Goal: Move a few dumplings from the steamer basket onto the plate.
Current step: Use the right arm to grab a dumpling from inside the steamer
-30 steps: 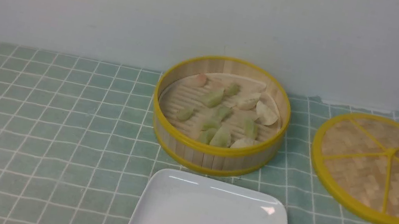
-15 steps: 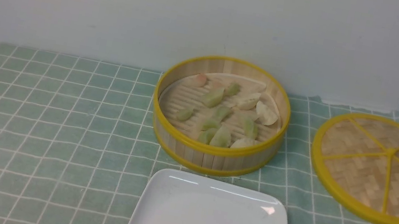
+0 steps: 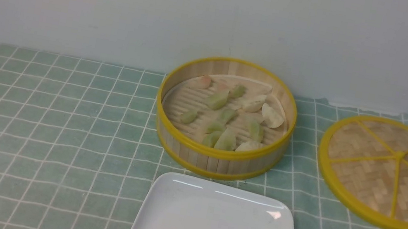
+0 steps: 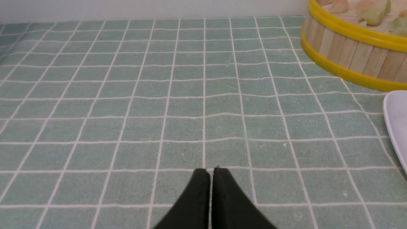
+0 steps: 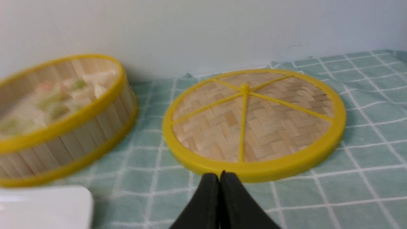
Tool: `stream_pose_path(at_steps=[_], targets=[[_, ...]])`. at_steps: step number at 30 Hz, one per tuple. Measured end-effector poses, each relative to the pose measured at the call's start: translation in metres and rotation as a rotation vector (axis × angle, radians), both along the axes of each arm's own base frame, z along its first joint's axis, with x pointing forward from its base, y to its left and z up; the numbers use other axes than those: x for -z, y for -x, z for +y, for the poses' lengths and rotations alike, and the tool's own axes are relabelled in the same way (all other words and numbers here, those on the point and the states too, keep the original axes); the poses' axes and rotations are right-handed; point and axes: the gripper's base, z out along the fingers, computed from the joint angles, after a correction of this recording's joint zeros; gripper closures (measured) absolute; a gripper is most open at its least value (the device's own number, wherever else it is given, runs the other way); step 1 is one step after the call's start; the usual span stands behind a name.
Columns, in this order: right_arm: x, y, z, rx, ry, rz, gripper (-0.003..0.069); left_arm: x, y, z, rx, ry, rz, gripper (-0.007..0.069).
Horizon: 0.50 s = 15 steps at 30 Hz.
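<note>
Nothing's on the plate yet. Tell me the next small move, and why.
Probably open the right gripper and swing it toward the steamer basket: its jaws are shut over the cloth, the dumplings all lie in the basket, and the plate holds nothing.

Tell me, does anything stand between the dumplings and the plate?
Only the near wall of the steamer basket, which the dumplings must clear. The plate lies just in front; the lid lies aside, to the right.
</note>
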Motion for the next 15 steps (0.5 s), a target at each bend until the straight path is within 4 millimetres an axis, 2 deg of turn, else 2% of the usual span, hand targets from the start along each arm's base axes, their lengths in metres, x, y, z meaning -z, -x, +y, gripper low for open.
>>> stream_pose_path(at_steps=[2,6,12,15], targets=[[-0.008,-0.001,0.000,0.012,-0.167,-0.079,0.0672,0.000,0.000,0.000,0.000,0.000,0.000,0.0631],[-0.018,-0.001,-0.002,0.036,-0.305,-0.192,0.0673,0.000,0.000,0.000,0.000,0.000,0.000,0.0631],[-0.023,0.000,-0.005,0.053,-0.298,-0.255,0.0673,0.000,0.000,0.000,0.000,0.000,0.000,0.0631],[-0.038,0.002,-0.007,0.061,-0.328,-0.332,0.0673,0.000,0.000,0.000,0.000,0.000,0.000,0.0631]])
